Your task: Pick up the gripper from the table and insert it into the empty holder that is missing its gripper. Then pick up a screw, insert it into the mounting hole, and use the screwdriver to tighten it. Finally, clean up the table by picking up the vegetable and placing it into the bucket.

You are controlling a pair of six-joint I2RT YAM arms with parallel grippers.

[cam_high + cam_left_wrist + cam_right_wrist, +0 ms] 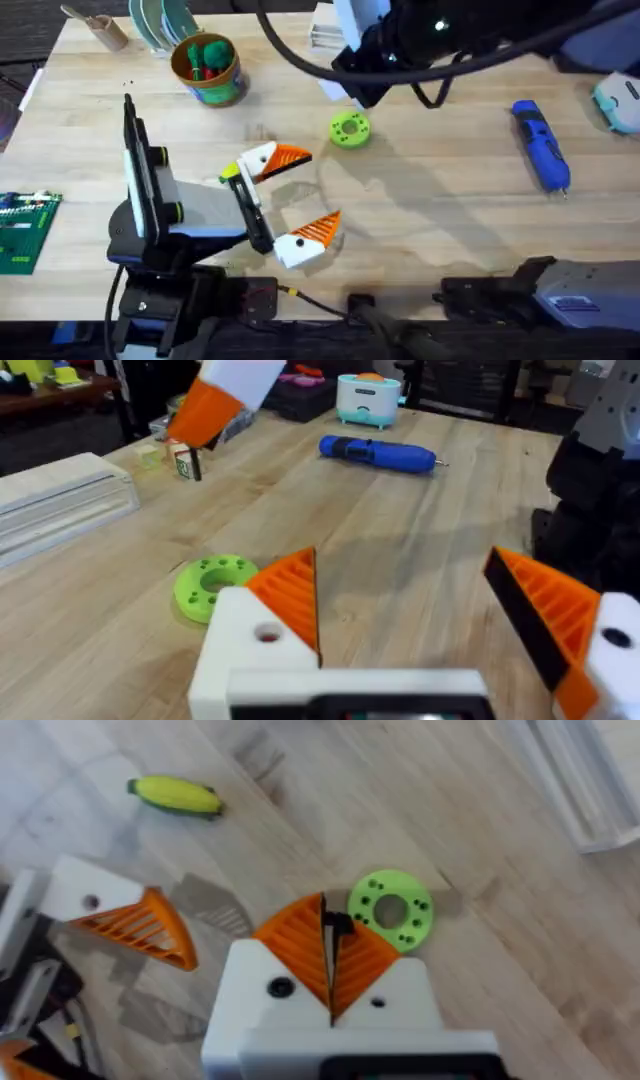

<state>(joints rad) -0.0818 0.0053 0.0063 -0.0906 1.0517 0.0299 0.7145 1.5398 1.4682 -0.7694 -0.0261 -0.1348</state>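
two orange ribbed tips (290,595), each seated in a white mount of the left gripper (315,188), low over the wooden surface (450,220) with jaws spread wide and nothing between them. one tiny dark mounting hole (267,633) in the white face just behind the nearer tip, a like hole on the other mount. just beyond those open jaws, flat on the wood, a green disc with holes (349,128). above that disc, raised well off the surface, the right gripper (328,915), jaws closed tip to tip, with a small dark piece (341,925) seemingly nipped at the very end; too small to tell what. beside one finger of the left gripper, lying loose on its side, the yellow vegetable (175,793), not touching anything. far back on the left, upright and well apart from the vegetable, the bucket (207,68) with its orange rim, green and red toys inside. over on the right side, the blue screwdriver (540,143), lying flat, thin tip toward the near edge, well apart from both grippers.
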